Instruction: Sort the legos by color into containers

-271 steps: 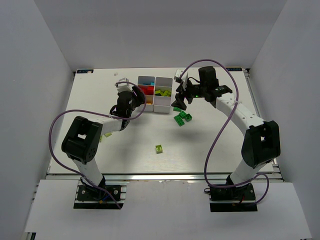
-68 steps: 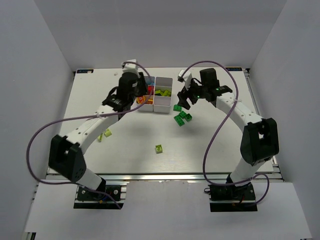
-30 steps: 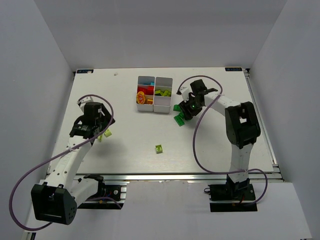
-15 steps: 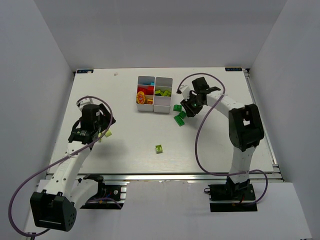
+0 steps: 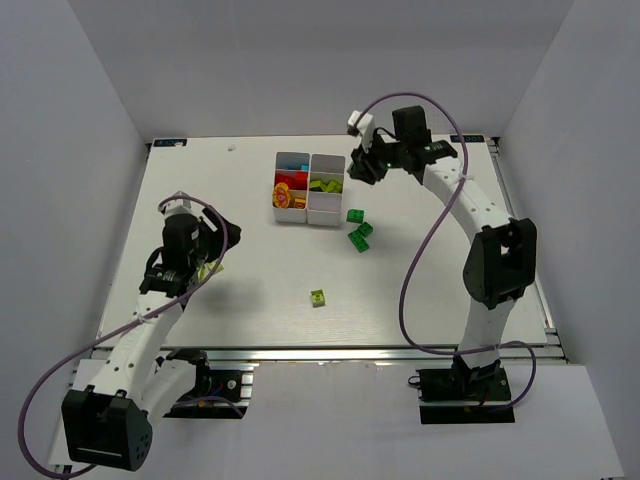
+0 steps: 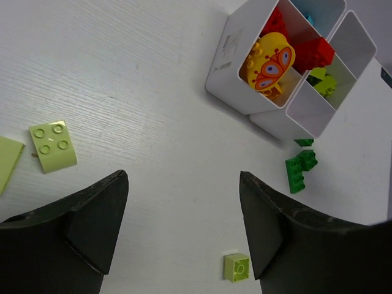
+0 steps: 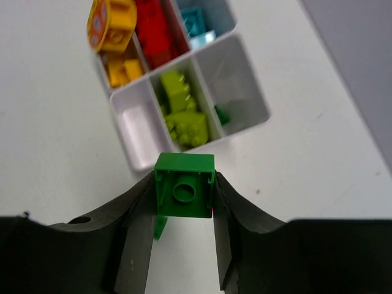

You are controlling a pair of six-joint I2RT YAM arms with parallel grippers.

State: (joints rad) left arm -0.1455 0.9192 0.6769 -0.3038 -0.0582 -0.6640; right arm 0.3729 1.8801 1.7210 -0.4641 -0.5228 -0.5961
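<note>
I'm looking at a white table [image 5: 260, 290] boxed in by plain pale walls [image 5: 60, 150]. The white tray [image 5: 323, 214] sits towards the far middle, with three dark green bricks [image 5: 358, 229] just off its near right corner and a lone lime brick [image 5: 318, 297] well apart, nearer to me.

Half a second ago my right gripper [image 7: 184, 208] was low beside those green bricks; now it is raised and further back, by the tray's far right corner. A second ago more green lay in that cluster than the three bricks there now. The left arm has barely shifted, though a couple of seconds back it was over the tray.

From above I cannot make out what the right gripper carries. Its wrist camera settles it: the fingers are pinched part-way in on a dark green square brick [image 7: 184, 184], held above the tray's edge. That camera also shows a small dark green piece [image 7: 222, 115] in the end compartment next to the lime ones.

The left wrist view shows the left gripper [image 6: 182, 214] spread wide and empty above the table, with a lime plate [image 6: 53, 146] lying below and a yellow round piece [image 6: 268, 60] in the tray
</note>
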